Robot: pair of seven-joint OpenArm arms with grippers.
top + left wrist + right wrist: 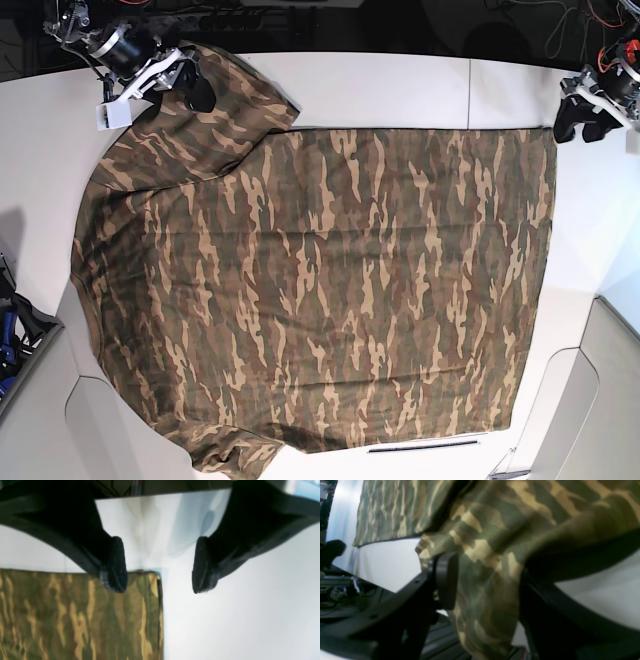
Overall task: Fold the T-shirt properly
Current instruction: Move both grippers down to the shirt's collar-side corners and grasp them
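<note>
The camouflage T-shirt lies spread flat over most of the white table. In the base view my right gripper is at the far left corner, over the sleeve. The right wrist view shows it part open on a bunched fold of that sleeve, cloth filling the space between its fingers. My left gripper hovers at the far right, just off the shirt's hem corner. In the left wrist view it is open and holds nothing, one fingertip above the corner of the cloth.
Cables and dark gear lie beyond the table's far edge. A dark stand with blue parts sits at the left edge. Table seams run along the right side, and bare white surface lies beside the hem corner.
</note>
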